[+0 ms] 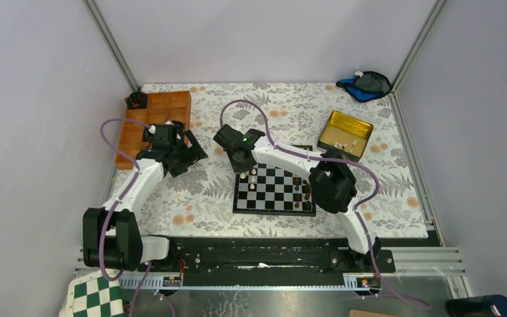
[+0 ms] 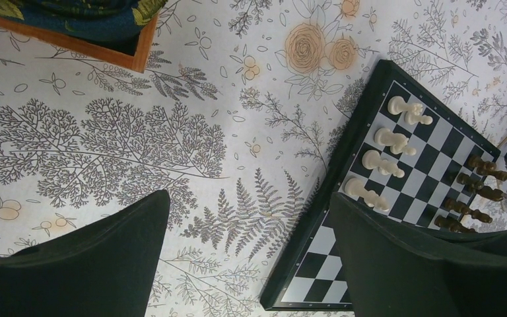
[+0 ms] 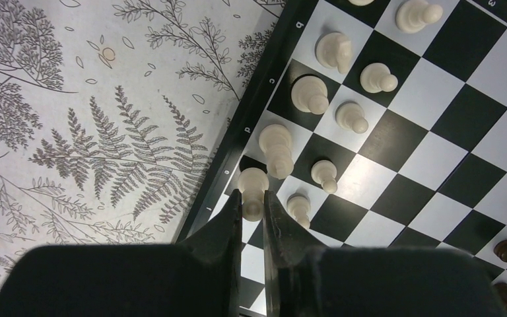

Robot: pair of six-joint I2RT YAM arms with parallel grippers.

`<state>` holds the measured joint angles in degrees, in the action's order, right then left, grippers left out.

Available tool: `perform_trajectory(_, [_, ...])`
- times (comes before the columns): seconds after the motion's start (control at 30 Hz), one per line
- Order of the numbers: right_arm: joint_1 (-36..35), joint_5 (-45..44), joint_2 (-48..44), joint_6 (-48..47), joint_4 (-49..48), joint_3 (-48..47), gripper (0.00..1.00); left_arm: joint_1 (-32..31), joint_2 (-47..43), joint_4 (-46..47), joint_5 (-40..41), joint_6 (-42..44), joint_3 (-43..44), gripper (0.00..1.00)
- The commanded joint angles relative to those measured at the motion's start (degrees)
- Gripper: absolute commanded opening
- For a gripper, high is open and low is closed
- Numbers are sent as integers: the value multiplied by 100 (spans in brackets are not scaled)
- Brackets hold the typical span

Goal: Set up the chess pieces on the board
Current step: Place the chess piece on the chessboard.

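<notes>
Pinching small cream plastic chess piece [image 3: 252,190] with right fingers [image 3: 224,231], left fingers [image 2: 72,264] spread wide. Could clip neighbouring cream pawn [image 3: 298,207] on release, gap hard to judge.

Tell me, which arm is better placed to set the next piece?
Right: the right tool grips a white chess piece over the chessboard; the left tool hangs open, empty, above the tablecloth.
</notes>
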<state>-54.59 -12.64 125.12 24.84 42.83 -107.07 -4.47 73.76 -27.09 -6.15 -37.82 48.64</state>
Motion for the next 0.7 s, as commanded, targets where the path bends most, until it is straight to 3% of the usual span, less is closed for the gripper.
perform_trajectory(0.0, [-50, -169, -1, -67, -72, 56, 0, -10, 58, 99, 58, 135, 165, 99])
perform_trajectory(0.67, [-50, -43, -83, -21, -126, 327, 4, -10, 61, 104, 44, 119, 120, 99])
